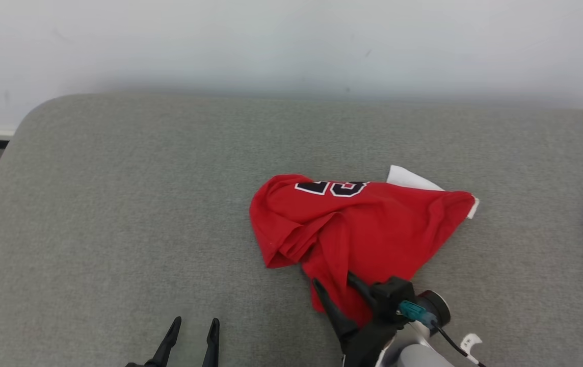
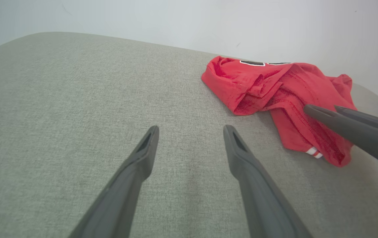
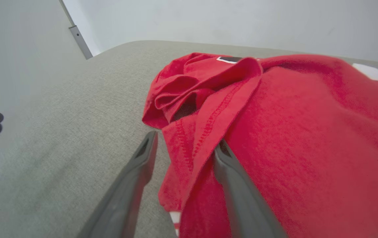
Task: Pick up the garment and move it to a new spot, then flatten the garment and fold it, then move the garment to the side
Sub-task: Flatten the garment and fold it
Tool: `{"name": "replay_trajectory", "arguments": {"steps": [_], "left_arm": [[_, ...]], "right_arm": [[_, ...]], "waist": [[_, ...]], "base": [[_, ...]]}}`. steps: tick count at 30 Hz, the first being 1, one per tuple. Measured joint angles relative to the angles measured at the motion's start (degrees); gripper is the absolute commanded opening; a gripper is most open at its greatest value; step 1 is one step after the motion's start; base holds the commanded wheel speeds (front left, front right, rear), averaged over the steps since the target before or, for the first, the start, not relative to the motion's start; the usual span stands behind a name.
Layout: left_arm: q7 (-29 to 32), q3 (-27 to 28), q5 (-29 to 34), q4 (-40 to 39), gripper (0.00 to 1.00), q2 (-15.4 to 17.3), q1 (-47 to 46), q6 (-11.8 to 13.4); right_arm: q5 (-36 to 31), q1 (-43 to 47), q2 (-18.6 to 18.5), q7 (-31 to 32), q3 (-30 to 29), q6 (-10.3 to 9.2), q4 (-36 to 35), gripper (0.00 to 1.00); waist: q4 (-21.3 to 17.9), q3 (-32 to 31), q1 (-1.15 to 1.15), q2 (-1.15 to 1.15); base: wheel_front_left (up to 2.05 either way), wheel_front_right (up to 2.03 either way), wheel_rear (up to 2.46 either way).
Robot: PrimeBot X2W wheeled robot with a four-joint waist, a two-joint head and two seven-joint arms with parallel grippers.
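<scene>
Jersey (image 1: 368, 224) lies crumpled on a grey fabric surface (image 1: 118, 204); I judge it soft, light, limp. My right hand (image 1: 333, 279), wide open, straddles its near folded edge, gripping nothing; I'd pinch there. Left hand (image 1: 195, 321) open, empty, well apart.

Spread left claw (image 2: 191, 129) over grey surface (image 2: 60, 99), crumpled garment (image 2: 275, 89) beyond.

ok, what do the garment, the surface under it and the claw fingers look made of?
The garment: soft matte knit, fibre unclear; limp folds, stitched hem.
The grey surface: woven upholstery-type fabric; visible weave.
The right claw fingers: matte dark plastic, probably; smooth moulded look.
</scene>
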Motion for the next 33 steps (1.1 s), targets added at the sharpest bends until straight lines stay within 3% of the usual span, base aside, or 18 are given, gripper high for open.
{"name": "replay_trajectory", "arguments": {"steps": [1,6,22,23,24,27,33], "left_arm": [[0.0,0.0,-0.1,0.0,1.0,0.0,0.0,0.0],[0.0,-0.9,-0.6,0.3,1.0,0.0,-0.1,0.0],[0.0,-4.0,-1.0,1.3,1.0,0.0,-0.8,0.0],[0.0,-3.9,-1.0,1.5,1.0,0.0,-0.7,0.0],[0.0,-3.8,-1.0,1.7,1.0,0.0,-0.4,0.0],[0.0,-3.0,-1.0,1.8,1.0,0.0,0.2,0.0],[0.0,-2.0,-2.0,1.3,1.0,0.0,0.9,0.2]], "right_arm": [[0.3,-0.8,0.2,0.0,0.7,0.0,0.9,0.0],[2.5,-5.1,0.9,0.0,2.5,0.0,2.5,0.0],[6.4,-15.5,2.4,0.0,8.8,0.0,-7.5,0.0],[8.6,-15.5,2.4,0.0,9.8,0.0,-7.3,0.71],[11.0,-15.4,2.4,0.0,12.1,0.0,-6.4,1.0],[14.7,-15.3,2.5,0.0,17.4,0.0,-2.8,1.0],[14.4,-15.8,1.9,0.0,14.9,0.0,0.0,1.0]], "waist": [[0.5,0.2,0.0,0.0],[3.6,1.2,0.0,0.0],[12.7,2.4,0.01,0.0],[13.3,2.3,0.01,0.0],[13.9,2.2,0.01,0.0],[14.9,1.5,0.01,0.0],[13.0,0.7,0.01,0.0]], "base": [[0.0,0.0,0.0],[0.0,0.0,0.0],[0.0,0.0,0.0],[0.0,0.0,0.0],[0.0,0.0,0.0],[0.0,0.0,0.0],[0.0,0.0,0.0]]}}
